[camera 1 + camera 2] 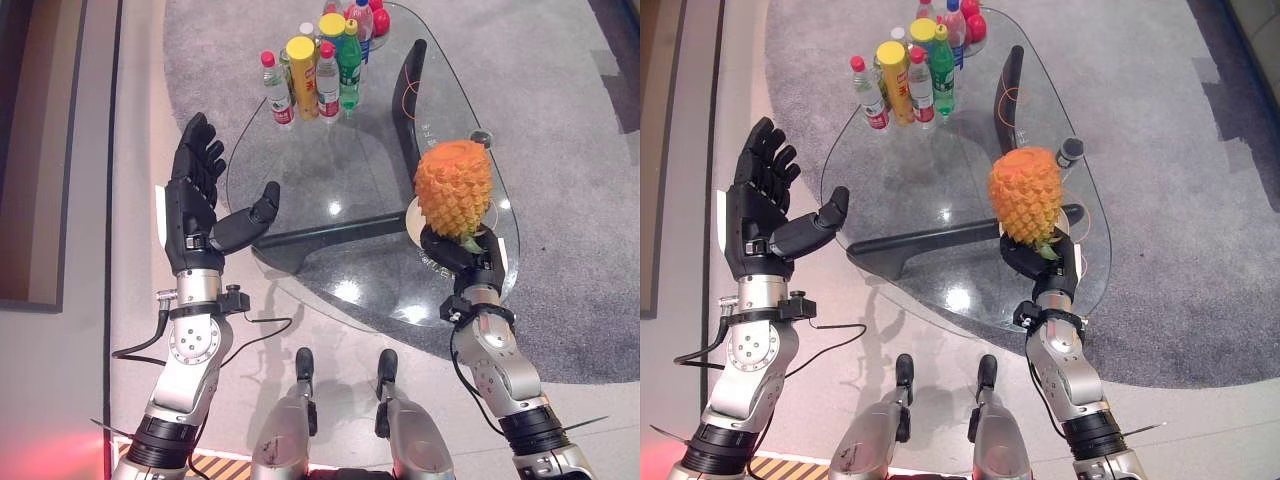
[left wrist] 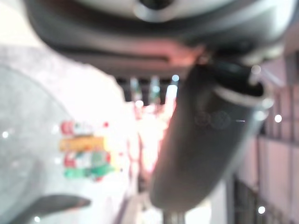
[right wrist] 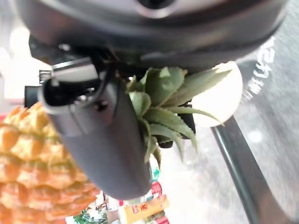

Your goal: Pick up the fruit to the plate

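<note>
The pineapple point(image 1: 453, 188) is orange with a bumpy skin, held upside down so its green leaves point into the right hand point(image 1: 462, 256), whose fingers are clenched round the crown. It stands above the right edge of the glass counter point(image 1: 330, 170), covering most of a pale plate point(image 1: 411, 214) beneath it. The left hand point(image 1: 196, 205) is raised beside the counter's left edge, fingers straight and released. Bottles point(image 1: 318, 68) cluster at the far end; the plate's outline is mostly hidden

Bottles point(image 1: 318, 68) at table's point(image 1: 330, 180) far end, pineapple point(image 1: 453, 188) over right edge.
</note>
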You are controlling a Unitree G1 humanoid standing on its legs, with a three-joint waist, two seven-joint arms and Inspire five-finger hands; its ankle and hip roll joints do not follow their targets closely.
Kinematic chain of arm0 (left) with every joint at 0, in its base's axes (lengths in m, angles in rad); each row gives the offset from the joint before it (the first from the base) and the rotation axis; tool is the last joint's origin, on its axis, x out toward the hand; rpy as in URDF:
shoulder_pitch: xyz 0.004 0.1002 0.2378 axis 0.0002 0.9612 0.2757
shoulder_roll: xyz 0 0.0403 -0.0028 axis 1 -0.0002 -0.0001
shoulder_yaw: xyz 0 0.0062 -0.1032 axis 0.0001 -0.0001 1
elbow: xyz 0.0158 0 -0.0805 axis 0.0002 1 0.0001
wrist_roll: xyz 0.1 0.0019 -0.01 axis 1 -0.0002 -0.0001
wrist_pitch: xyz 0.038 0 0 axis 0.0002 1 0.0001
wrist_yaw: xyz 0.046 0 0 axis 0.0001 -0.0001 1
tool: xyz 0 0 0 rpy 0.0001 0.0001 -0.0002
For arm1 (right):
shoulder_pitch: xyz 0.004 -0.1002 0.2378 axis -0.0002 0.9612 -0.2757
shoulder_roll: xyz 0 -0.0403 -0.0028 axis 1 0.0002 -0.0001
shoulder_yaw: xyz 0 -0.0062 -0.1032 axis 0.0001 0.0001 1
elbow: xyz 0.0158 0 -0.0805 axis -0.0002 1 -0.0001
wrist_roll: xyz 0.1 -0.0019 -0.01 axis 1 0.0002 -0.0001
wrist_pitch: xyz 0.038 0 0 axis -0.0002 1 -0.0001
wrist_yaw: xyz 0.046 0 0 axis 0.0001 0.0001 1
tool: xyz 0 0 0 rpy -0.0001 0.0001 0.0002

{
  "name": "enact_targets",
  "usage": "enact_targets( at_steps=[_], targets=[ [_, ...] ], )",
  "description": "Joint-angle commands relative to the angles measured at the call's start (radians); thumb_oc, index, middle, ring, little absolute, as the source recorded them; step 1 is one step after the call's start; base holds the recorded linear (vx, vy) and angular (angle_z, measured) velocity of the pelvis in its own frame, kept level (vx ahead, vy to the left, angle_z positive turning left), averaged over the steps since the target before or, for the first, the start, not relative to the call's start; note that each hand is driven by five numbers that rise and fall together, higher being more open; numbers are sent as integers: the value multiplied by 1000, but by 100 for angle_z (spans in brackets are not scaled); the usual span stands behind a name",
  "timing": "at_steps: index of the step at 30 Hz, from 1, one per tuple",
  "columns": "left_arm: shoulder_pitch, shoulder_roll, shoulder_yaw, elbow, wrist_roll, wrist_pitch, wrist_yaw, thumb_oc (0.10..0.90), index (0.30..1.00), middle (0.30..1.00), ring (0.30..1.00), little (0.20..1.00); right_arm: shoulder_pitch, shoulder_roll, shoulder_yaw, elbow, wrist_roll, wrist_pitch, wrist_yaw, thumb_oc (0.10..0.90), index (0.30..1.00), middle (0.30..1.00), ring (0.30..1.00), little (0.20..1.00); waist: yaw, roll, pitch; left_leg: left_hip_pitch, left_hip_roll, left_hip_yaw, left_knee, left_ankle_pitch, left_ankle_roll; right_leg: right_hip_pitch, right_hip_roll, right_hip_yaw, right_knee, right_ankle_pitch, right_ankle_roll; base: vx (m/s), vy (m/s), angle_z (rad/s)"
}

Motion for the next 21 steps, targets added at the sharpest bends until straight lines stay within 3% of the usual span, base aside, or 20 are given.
enact_targets(
  at_steps=[1, 6, 7, 10, 12, 21],
  targets=[
    [-11, 33, 34, -5, -14, -55, -9, 800, 900, 900, 900, 900, -70, -57, -65, -95, -154, -100, -35, 100, 300, 300, 300, 200, 2, -35, -112, -16, -45, -41, 81, -53, 44, 28, 2, 10, 62, -62, -31, 0, 0, 0],
    [-1, 37, 38, 23, -29, -37, -15, 800, 900, 900, 900, 900, -82, -94, -72, -76, -310, -34, -59, 100, 300, 300, 300, 200, 6, -40, -108, -17, -43, -42, 83, -54, 44, 27, 5, 12, 62, -61, -30, 0, 0, 0],
    [1, 39, 39, 34, -40, -20, -19, 800, 900, 900, 900, 900, -91, -118, -70, -60, -422, 18, -72, 100, 300, 300, 300, 200, 8, -42, -105, -18, -43, -42, 85, -55, 44, 28, 5, 11, 61, -61, -29, 0, 0, 0],
    [-3, 40, 33, 55, -43, 2, -24, 800, 900, 900, 900, 900, -110, -150, -65, -35, -507, 72, -87, 100, 300, 300, 300, 200, 11, -45, -102, -21, -42, -42, 87, -55, 44, 28, 4, 9, 61, -60, -28, 0, 0, 0],
    [0, 53, 28, 88, -64, 61, -34, 800, 900, 900, 900, 900, -140, -220, -67, 10, -634, 166, -100, 100, 300, 300, 300, 200, 18, -52, -92, -27, -41, -42, 89, -55, 45, 27, 6, 5, 60, -58, -26, -35, -46, 1],
    [42, 69, -5, 222, -113, 184, -49, 800, 900, 900, 900, 900, -226, -346, -49, 88, -743, 307, -79, 100, 300, 300, 300, 200, 41, -77, -52, -60, -31, -44, 110, -57, 47, 12, 12, -5, 63, -45, -18, -33, -39, 1]
  ],
)
